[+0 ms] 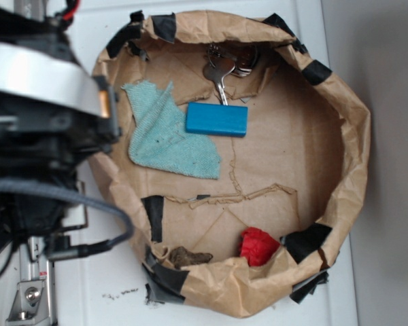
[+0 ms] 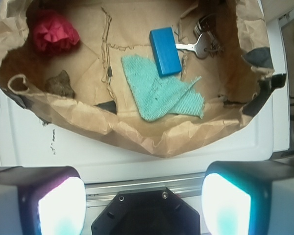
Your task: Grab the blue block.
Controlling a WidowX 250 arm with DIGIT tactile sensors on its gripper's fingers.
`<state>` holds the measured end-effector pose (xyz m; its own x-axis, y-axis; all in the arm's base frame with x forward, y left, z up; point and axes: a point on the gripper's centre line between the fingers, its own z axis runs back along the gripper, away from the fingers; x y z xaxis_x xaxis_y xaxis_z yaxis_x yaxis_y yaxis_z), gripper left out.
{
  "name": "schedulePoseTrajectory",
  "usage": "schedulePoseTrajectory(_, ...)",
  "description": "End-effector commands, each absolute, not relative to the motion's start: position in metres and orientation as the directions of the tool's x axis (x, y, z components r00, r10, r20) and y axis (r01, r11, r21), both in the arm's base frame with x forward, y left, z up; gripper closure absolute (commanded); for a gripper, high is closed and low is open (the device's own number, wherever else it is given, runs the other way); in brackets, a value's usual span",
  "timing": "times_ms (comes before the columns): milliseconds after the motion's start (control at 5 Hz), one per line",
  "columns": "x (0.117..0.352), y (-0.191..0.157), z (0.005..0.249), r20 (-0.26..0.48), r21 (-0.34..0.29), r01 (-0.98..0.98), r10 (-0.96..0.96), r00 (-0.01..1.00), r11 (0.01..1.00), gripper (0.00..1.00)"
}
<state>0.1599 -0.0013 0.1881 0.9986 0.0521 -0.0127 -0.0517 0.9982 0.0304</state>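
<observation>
Fingers (image 2: 61, 205) spread wide, apparently empty, hover outside the paper basin (image 2: 137, 139); the blue block (image 2: 165, 51), upper centre, wants a short-side pinch clear of the cloth (image 2: 161, 90).

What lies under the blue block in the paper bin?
The blue block overlaps an edge of the teal cloth and covers the tip of a key. Anything else beneath it is hidden.

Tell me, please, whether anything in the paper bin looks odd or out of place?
Mildly: the blue block rests partly on the teal cloth and against the keys. The brown paper bin is crumpled and patched with black tape.
</observation>
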Motion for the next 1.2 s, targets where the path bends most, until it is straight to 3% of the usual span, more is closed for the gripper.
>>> schedulePoseTrajectory(0, 0.197, 0.012, 0.185, 0.196, 0.061, 0.011, -0.023, 0.98, 0.998, 0.0)
schedulePoseTrajectory(200, 0.248, 0.033, 0.155, 0.303, 0.066, 0.077, -0.093, 0.948, 0.995, 0.0)
schedulePoseTrajectory(400, 0.298, 0.03, 0.119, 0.255, 0.113, 0.126, -0.152, 0.955, 0.985, 0.0)
schedulePoseTrajectory(600, 0.306, 0.035, 0.081, 0.177, 0.1, 0.165, -0.18, 0.968, 0.981, 0.0)
schedulePoseTrajectory(800, 0.296, 0.034, 0.059, 0.114, 0.093, 0.188, -0.198, 0.974, 0.978, 0.0)
schedulePoseTrajectory(1000, 0.28, 0.029, 0.054, 0.074, 0.141, 0.211, -0.223, 0.972, 0.967, 0.0)
